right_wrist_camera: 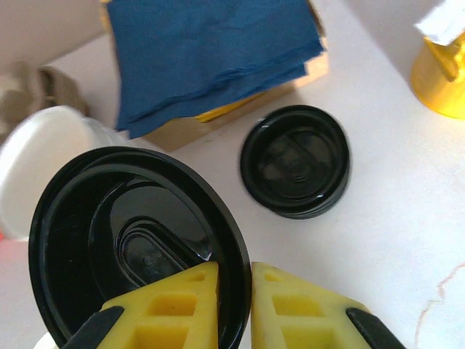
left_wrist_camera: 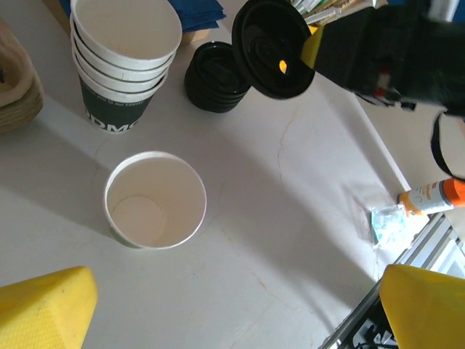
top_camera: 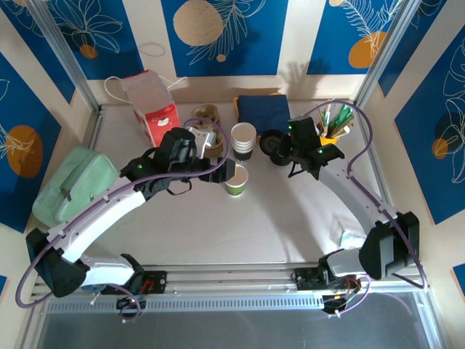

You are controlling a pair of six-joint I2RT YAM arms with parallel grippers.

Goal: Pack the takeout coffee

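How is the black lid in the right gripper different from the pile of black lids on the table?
The held lid is a single one; the pile of lids is several nested together. The held lid is pinched at its rim by the right gripper; the pile is untouched and lies flat on the table. Both are round and black.

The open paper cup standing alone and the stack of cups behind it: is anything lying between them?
Nothing. In the left wrist view, a strip of bare table separates the lone cup from the stack of cups; they stand apart.
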